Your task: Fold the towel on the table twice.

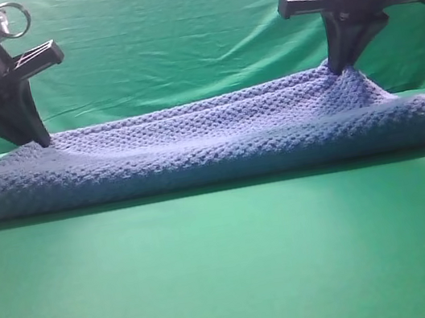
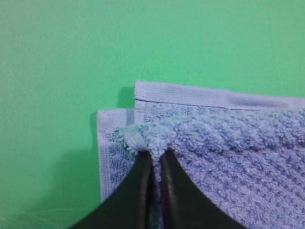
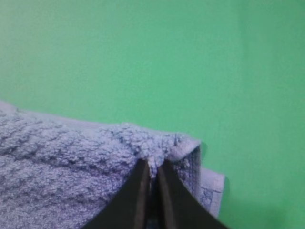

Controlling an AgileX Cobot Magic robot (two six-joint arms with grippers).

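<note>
Towel lies folded once on the surface, long axis left-right; I judge it soft, limp, best held by corners. Left wrist view: left claw pinches the towel's top-layer corner. Right wrist view: right claw pinches the opposite corner.

Exterior high: low, frontal, facing backdrop; wrist views: close, looking down past fingers; all share towel corners.

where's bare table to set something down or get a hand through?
Free: the table in front of the towel, across the whole width. Crowded: the towel's back corners, with the left gripper and right gripper pinching them.
</note>
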